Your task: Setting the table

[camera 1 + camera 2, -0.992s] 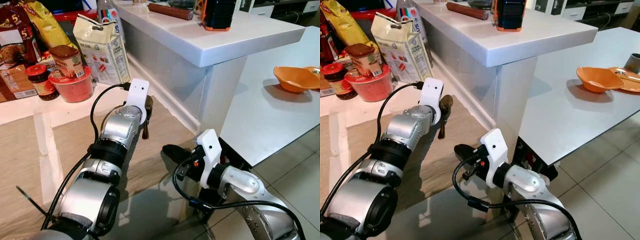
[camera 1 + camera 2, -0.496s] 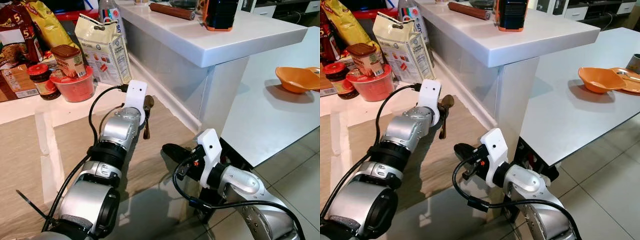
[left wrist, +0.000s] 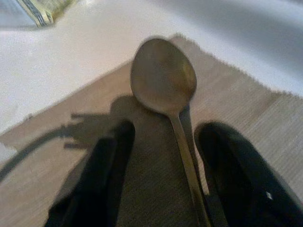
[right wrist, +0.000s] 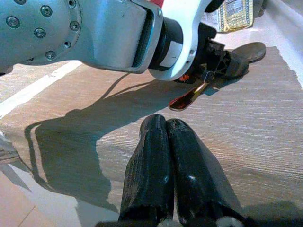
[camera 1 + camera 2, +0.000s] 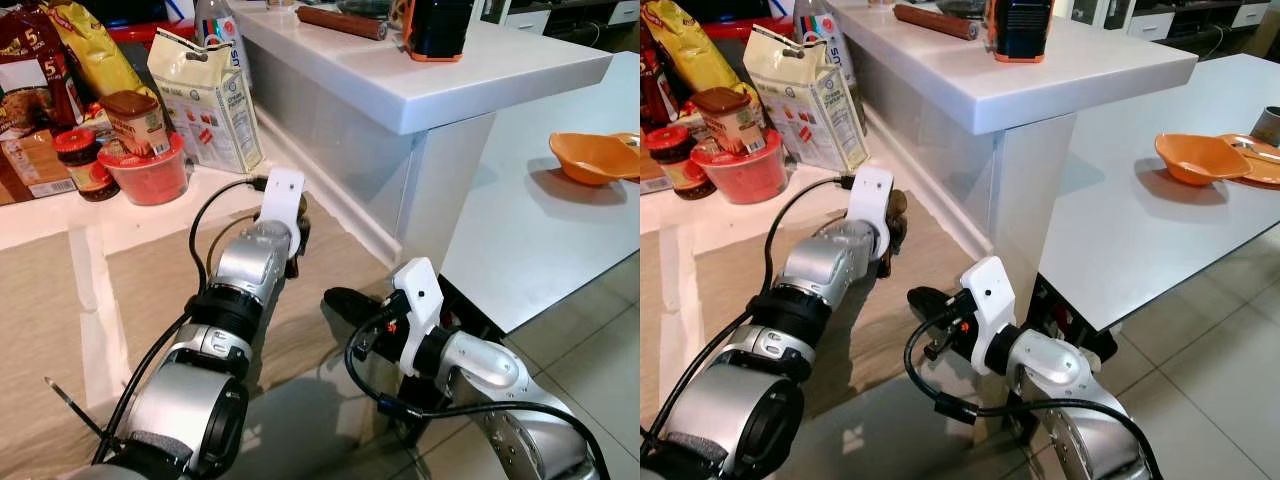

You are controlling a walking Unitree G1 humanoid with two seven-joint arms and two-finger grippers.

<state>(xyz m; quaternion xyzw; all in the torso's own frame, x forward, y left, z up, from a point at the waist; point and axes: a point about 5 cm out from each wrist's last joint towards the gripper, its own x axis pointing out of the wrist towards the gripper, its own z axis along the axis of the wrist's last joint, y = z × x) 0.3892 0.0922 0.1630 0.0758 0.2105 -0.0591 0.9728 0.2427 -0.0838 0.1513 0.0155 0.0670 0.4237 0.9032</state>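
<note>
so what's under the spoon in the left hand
A woven brown placemat lies under the spoon, on the white counter. The left hand and its shadow cover the mat under the handle.

Legible text limited. Red-brown snack packet [image 5: 28, 62], far left of counter: large numeral "5" printed near top. Cream paper bag [image 5: 212, 98] behind red bowl: printed panels and small lettering present, too small to read. Brown-lidded cup [image 5: 135, 122] label: print blurred, unreadable. Other items: no readable marking.
</note>
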